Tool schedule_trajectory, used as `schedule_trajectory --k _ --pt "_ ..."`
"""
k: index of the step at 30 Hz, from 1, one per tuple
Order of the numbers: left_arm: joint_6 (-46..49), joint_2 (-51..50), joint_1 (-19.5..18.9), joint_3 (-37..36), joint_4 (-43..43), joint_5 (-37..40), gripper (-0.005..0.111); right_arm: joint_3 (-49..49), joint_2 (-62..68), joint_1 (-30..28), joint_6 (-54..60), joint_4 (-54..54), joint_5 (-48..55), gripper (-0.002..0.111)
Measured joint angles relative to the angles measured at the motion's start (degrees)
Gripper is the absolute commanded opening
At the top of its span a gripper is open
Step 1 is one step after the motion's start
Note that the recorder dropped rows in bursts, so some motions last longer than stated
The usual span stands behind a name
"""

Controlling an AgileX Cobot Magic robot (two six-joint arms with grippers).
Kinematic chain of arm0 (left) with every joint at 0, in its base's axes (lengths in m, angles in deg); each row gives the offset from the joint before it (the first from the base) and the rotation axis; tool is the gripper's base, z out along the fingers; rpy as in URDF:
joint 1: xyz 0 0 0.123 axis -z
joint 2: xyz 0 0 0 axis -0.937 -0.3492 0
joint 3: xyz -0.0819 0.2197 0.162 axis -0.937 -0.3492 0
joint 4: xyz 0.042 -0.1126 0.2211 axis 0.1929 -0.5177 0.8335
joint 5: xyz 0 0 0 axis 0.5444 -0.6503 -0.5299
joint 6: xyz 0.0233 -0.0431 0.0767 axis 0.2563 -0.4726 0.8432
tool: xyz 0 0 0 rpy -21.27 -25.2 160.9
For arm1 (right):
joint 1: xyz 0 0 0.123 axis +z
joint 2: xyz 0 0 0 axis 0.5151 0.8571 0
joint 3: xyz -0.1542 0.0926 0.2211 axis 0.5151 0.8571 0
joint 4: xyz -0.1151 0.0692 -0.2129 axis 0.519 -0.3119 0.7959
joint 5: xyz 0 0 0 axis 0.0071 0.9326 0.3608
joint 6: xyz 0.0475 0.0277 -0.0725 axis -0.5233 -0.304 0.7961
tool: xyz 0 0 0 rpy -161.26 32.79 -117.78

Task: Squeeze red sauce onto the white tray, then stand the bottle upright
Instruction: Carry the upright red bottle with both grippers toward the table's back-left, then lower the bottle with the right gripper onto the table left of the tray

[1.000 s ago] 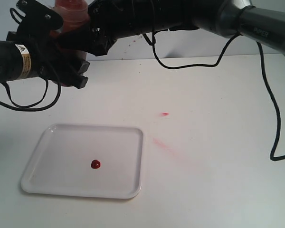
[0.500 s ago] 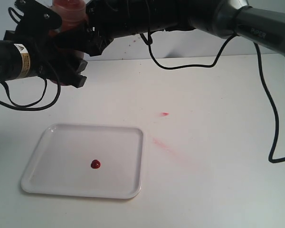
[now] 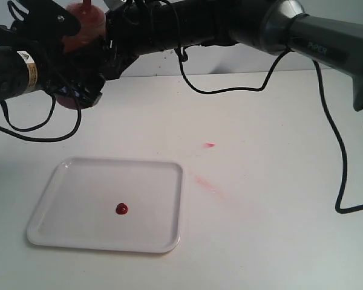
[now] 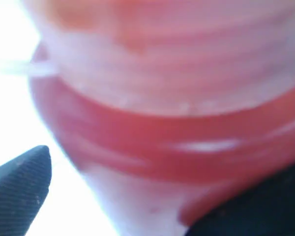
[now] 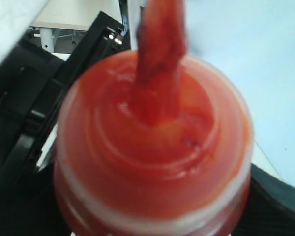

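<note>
The bottle [image 3: 83, 25], tinted red, is held roughly upright at the far left back of the table, nozzle up. My right gripper [image 3: 107, 47] reaches across from the right and is shut on the bottle's [image 5: 152, 147] upper body; dark fingers [image 5: 19, 162] flank it. My left gripper [image 3: 77, 78] stands around the lower part of the bottle [image 4: 162, 137], open: one finger [image 4: 19, 189] shows a bright gap to it, the other sits close against it. The white tray [image 3: 66, 181] lies front left with a small blob of red sauce [image 3: 121, 208] near its middle.
Pinkish smears mark the white table [image 3: 278, 229] right of the tray, one small [image 3: 209, 145] and one long [image 3: 207, 184]. Black cables [image 3: 230, 86] hang from the right arm and loop down at the right edge [image 3: 345, 181].
Both grippers and the bottle have shifted a little left. The left gripper's jaws have spread away from the bottle. Tray and blob are unchanged.
</note>
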Motion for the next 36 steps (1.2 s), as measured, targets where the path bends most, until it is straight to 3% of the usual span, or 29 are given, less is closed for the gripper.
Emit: schedule_trajectory --k 7,28,31,36 --pt "0.0 0.0 0.1 0.0 -3.0 7.3 0.105 -0.1 -0.2 0.8 -0.1 1.2 -5.0 0.000" --pt "7.8 -10.5 -0.3 -4.1 -5.4 4.6 0.105 0.5 4.6 0.6 5.5 -5.7 -12.8 0.000" --pt "8.0 -10.5 -0.3 -4.1 -5.4 7.6 0.105 0.5 5.1 0.6 5.6 -6.6 -13.4 0.000" --pt "8.1 -10.5 -0.3 -4.1 -5.5 18.9 0.105 0.5 8.0 0.6 7.1 -8.6 -14.5 0.000"
